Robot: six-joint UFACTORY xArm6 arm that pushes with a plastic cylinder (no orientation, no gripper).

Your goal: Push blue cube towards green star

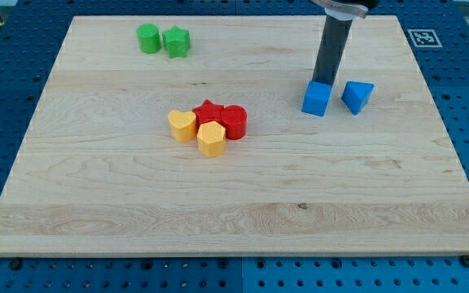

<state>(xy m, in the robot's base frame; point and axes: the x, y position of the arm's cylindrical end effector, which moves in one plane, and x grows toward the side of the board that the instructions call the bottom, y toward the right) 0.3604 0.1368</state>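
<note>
The blue cube [316,98] sits on the wooden board at the view's right of centre, upper part. My tip [324,82] is right behind it, at the cube's top edge in the view, touching or nearly touching it. The green star [177,41] lies near the view's top left, far from the cube.
A green cylinder [148,38] touches the star's left side. A blue triangular block [357,96] lies just right of the cube. A cluster sits mid-board: yellow heart [182,125], yellow hexagon [211,139], red star [208,112], red cylinder [234,122]. The board's edge [234,254] borders blue pegboard.
</note>
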